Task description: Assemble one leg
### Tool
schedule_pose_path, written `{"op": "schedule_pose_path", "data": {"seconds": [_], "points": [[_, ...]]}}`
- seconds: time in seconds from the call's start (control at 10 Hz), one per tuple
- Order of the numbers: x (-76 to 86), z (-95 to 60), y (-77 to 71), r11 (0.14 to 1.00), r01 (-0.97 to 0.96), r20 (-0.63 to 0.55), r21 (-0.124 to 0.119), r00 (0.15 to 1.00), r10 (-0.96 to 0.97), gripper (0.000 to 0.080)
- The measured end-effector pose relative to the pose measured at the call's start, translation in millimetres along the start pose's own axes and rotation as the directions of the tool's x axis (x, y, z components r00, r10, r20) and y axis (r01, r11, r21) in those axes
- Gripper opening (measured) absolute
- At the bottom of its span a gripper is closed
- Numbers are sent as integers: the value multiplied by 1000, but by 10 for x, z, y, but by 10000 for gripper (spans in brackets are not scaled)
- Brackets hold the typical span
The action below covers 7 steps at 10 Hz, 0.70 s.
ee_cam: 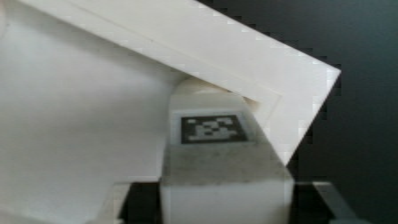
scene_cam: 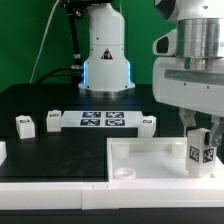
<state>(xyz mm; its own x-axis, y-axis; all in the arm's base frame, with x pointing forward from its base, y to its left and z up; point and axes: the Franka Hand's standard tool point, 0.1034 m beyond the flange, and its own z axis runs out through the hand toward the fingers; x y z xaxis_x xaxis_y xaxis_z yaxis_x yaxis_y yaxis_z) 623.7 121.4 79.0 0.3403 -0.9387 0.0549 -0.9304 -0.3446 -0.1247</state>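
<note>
My gripper (scene_cam: 203, 143) is shut on a leg (scene_cam: 203, 152), a small white block with a black-and-white tag. I hold it upright over the near corner, on the exterior view's right, of the large white square tray-like part (scene_cam: 140, 158). In the wrist view the leg (ee_cam: 217, 150) runs between my dark fingers (ee_cam: 143, 204), its tip at the tray part's corner (ee_cam: 267, 95). I cannot tell whether the leg touches the socket. More legs lie on the table: one (scene_cam: 25, 125) at the left, one (scene_cam: 53, 120) beside it, one (scene_cam: 147, 121) near the marker board.
The marker board (scene_cam: 102, 121) lies on the black table behind the tray part. The white robot base (scene_cam: 105, 55) stands at the back. A small white piece (scene_cam: 2, 151) shows at the exterior view's left edge.
</note>
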Motion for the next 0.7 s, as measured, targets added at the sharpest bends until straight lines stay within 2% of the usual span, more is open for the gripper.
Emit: {"op": "schedule_pose_path", "data": {"seconds": [0.2,0.3,0.4,0.5,0.6,0.7], "points": [[10,-1,7,994,-113,10,-1,994,113,294],[-11,0,6,970,-241,24,-3,970,241,294],[-29,0,3,964,-266,30,-3,963,266,370],[-28,0,3,971,-240,30,-2,970,239,505],[-19,-6,-12,983,-182,28,9,983,182,621],[-10,-14,-31,990,-137,25,21,990,136,621]]}}
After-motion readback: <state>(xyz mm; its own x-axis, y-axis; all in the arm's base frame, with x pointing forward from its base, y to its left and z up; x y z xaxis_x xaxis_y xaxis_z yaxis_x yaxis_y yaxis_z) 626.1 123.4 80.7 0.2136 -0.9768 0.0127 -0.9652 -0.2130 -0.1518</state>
